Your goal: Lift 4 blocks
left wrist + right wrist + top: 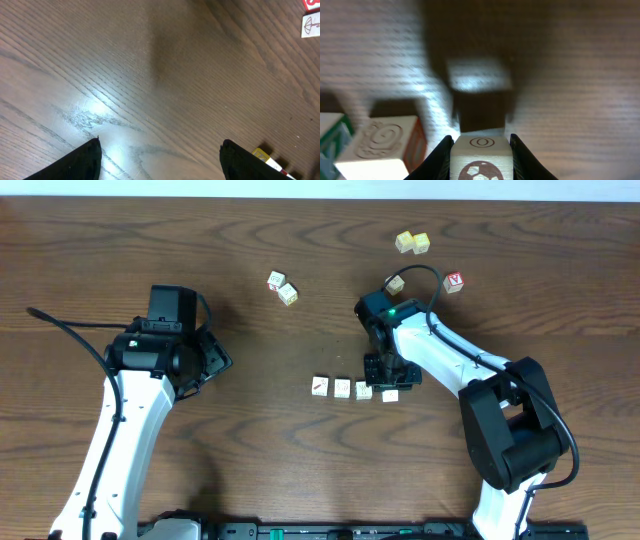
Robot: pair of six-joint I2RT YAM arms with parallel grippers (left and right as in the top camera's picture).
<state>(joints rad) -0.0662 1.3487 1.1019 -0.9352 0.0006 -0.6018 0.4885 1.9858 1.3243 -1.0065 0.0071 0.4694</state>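
Three whitish blocks stand in a row on the table: one with a red slash [320, 386], one [343, 388] beside it and a third [364, 390]. My right gripper [387, 376] is at the row's right end, shut on the fourth block [390, 395]. In the right wrist view this held block [481, 155] shows a dark ring and a ball picture. It hangs above its own shadow, with a spiral-faced block [385, 145] to its left. My left gripper [213, 360] is far to the left. It is open [160, 150] over bare wood.
Two yellowish cubes [412, 243] lie at the back. A red-bordered cube [454, 281] and another cube [396, 283] sit behind the right arm. Two more cubes [282, 287] lie at the back centre. A yellow-edged cube [265, 156] sits in the row, well to the right of my left gripper.
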